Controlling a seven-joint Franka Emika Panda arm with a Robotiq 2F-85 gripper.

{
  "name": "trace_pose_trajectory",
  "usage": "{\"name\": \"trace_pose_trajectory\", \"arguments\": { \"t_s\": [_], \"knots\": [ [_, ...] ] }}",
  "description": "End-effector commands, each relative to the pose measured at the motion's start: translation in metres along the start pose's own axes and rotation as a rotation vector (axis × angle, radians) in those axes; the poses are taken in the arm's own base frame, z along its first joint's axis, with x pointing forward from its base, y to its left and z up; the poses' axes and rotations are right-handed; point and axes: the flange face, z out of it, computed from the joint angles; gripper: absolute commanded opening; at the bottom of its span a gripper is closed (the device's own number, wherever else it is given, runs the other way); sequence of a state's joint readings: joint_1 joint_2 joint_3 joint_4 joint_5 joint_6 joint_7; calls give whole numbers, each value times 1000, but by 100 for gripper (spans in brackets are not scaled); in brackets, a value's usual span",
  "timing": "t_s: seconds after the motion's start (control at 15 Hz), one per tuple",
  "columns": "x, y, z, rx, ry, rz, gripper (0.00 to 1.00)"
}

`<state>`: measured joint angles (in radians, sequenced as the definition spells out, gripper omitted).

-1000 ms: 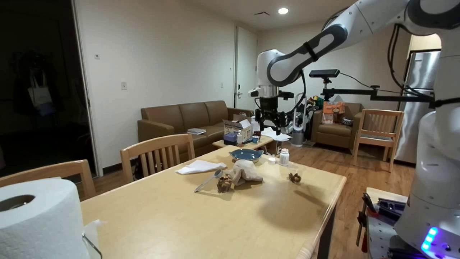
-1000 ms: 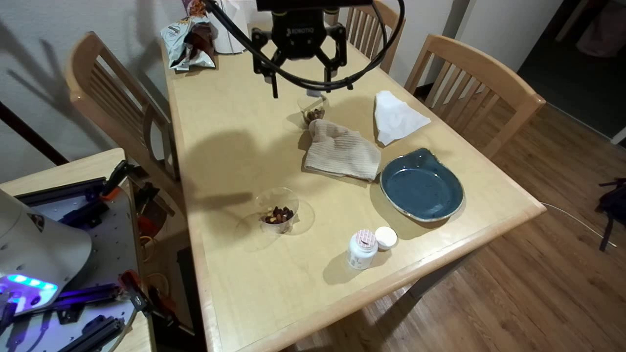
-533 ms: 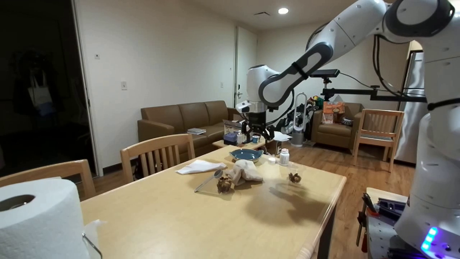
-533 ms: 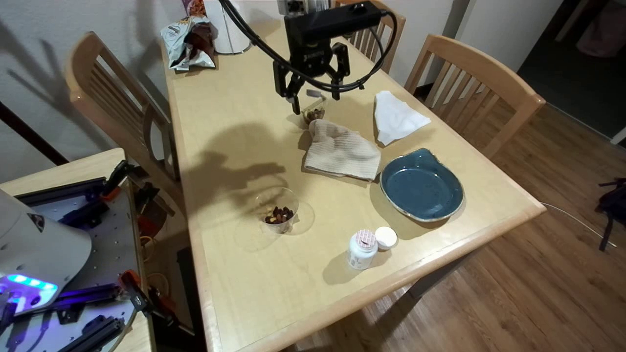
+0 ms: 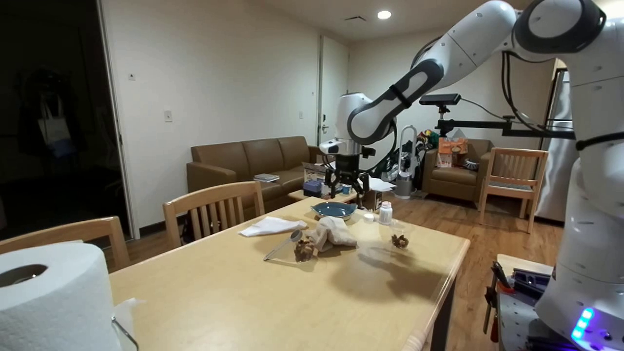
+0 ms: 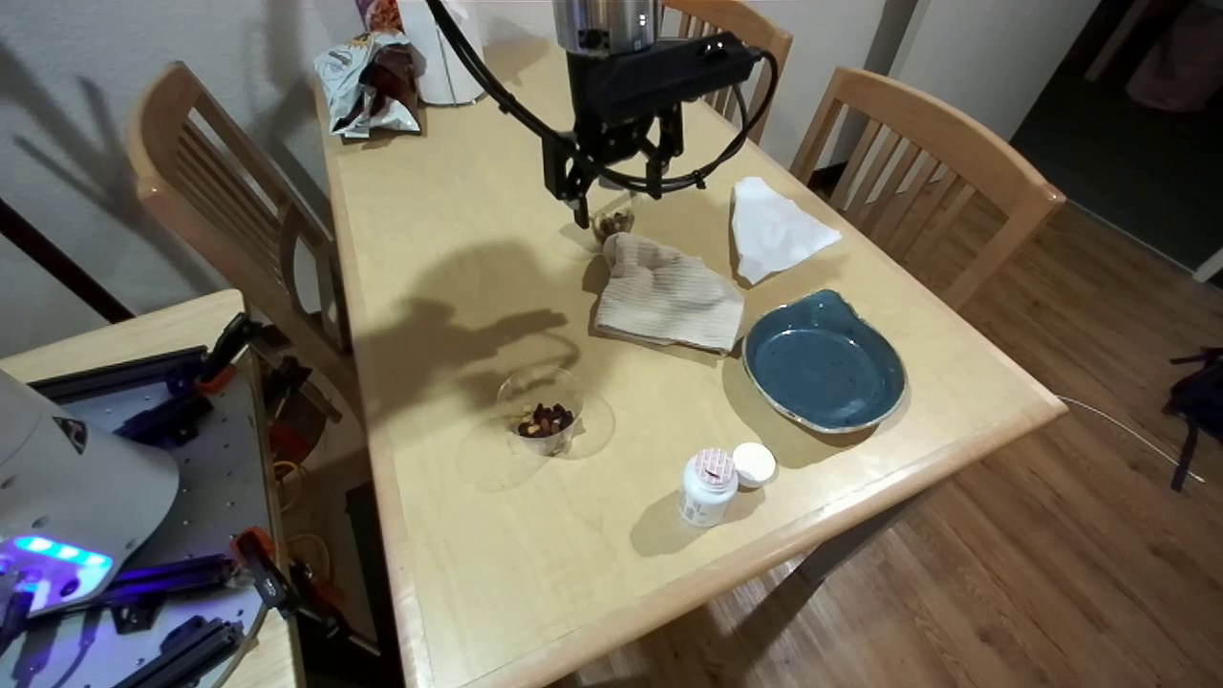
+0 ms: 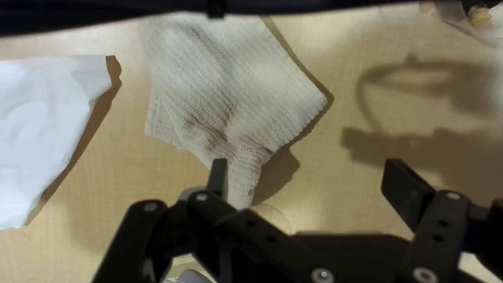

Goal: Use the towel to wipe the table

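The tool (image 7: 308,179) hangs with jaws wide apart, empty — the towel (image 7: 239,86) lies on the desk (image 7: 129,165) below, gathered end pointing back at the tool, nearest the jaw on the wrist view's left; a shift that way, then down, seems due.

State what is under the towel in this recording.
The towel lies rumpled on the table, which shows around the cloth's edges. Anything else beneath the folds is covered and cannot be seen.
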<state>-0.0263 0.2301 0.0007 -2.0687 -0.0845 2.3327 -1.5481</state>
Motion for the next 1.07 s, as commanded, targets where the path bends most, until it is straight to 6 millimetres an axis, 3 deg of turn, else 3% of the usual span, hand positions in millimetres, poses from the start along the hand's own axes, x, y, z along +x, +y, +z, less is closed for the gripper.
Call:
{"name": "trace_pose_trajectory", "arguments": {
  "t_s": [0.0, 0.2, 0.27, 0.33, 0.4, 0.6, 0.8, 0.93, 1.0],
  "knots": [
    [11, 5, 8, 32, -119, -118, 100],
    [29, 20, 17, 37, -189, -290, 100],
    [24, 31, -18, 46, -180, -302, 100],
    [27, 33, -23, 62, -144, -294, 100],
    [30, 18, 2, 47, -162, -254, 100],
    [30, 31, -24, 50, -168, -273, 100],
    [28, 32, -23, 53, -167, -274, 100],
    [27, 41, -24, 64, -121, -100, 100],
    [35, 39, -7, 77, -90, -56, 100]
  ]
}}
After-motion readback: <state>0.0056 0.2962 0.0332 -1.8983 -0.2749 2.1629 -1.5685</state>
